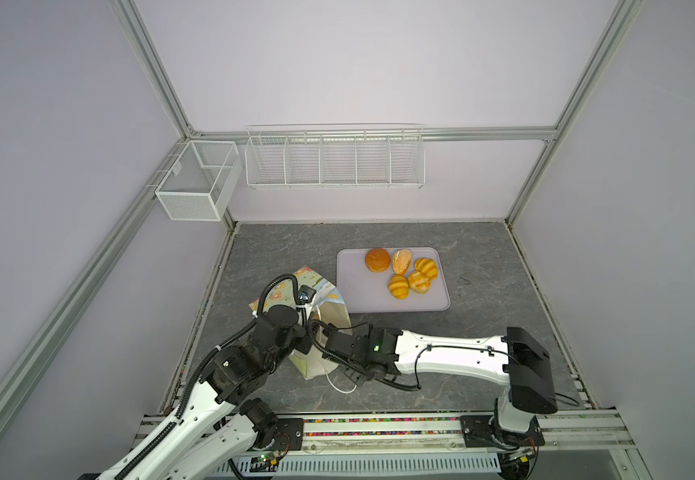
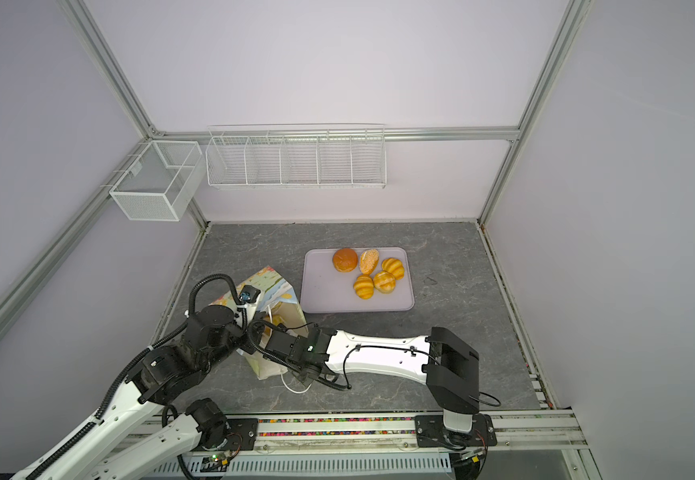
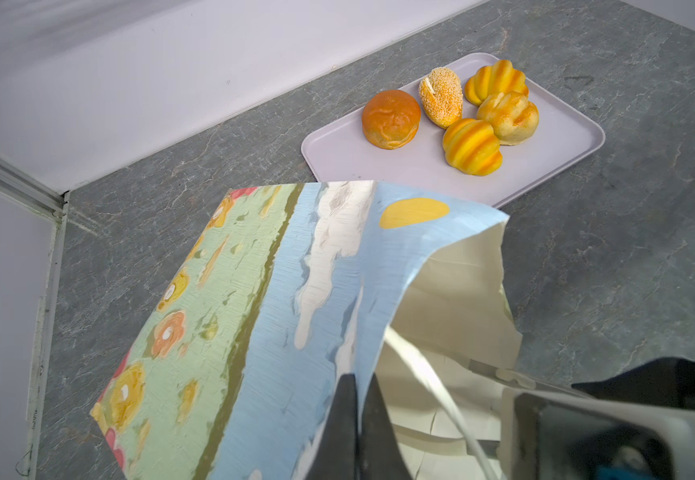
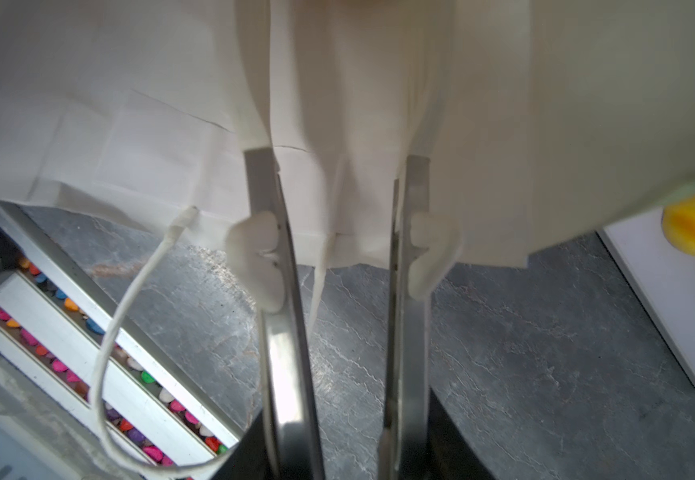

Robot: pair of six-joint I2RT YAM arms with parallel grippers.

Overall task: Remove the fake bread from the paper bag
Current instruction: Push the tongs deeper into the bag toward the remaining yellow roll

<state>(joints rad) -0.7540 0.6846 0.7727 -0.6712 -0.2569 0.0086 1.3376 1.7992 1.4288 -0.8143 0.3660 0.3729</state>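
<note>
The paper bag (image 1: 322,291) (image 2: 275,286) lies tilted at the table's left, with its white-lined mouth facing the arms. My left gripper (image 3: 360,376) is shut on the bag's rim (image 3: 379,332), one black finger on each side of the paper. My right gripper (image 4: 339,124) reaches into the mouth against the white lining (image 4: 129,104); it is open, with nothing between its metal fingers (image 4: 273,249). Five pieces of fake bread sit on a pale tray (image 1: 362,295): a round brown bun (image 1: 377,260), a seeded roll (image 1: 401,261) and three striped rolls (image 1: 419,281). The bag's inside is partly in view.
A white cord handle (image 1: 343,386) trails from the bag toward the front rail (image 1: 379,432), which is lined with coloured beads. A mesh basket (image 1: 196,178) and a wire rack (image 1: 335,160) hang on the back walls. Both forearms cross in front of the bag.
</note>
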